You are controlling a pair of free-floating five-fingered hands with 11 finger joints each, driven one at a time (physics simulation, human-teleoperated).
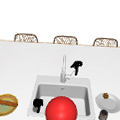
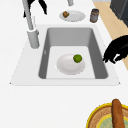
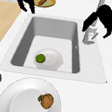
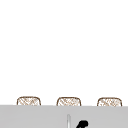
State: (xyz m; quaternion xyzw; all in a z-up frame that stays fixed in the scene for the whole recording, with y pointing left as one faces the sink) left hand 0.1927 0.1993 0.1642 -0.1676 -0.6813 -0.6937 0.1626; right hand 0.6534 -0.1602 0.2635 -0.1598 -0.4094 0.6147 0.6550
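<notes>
1. Right now we are hovering our right hand (image 1: pixel 77 65) just beside the faucet (image 1: pixel 63 68), its fingers curling downward toward the faucet's lever (image 1: pixel 68 76) and gripping nothing.
2. We are keeping our left hand (image 1: pixel 37 104) over the near left rim of the sink (image 1: pixel 34 95), fingers curled down and holding nothing.
3. Below and between our hands, a white plate (image 2: pixel 70 64) is lying on the basin floor with a green lime (image 2: pixel 77 58) resting on it.
4. Off to the right of the right hand, we are seeing a second plate (image 1: pixel 111 103) on the counter with a small brown fruit (image 1: pixel 106 95) on it, and a dark jar (image 1: pixel 103 115) just beside it.
5. Left of the left hand, a yellow-rimmed plate (image 1: pixel 5 105) is carrying a loaf of bread (image 1: pixel 5 102).
6. We are judging one risk: the right hand's fingers are sitting close to the lever, so a careless sweep could knock it, or the hand could bump the spout.
7. Another risk is the left hand dropping straight down and clipping the sink rim instead of reaching the basin.
8. A red ball (image 1: pixel 61 110) is blocking the basin in the front view, hiding the plate and lime there.
9. We cannot tell whether the right hand is actually touching the lever; the side views are cutting the faucet's top off.
</notes>
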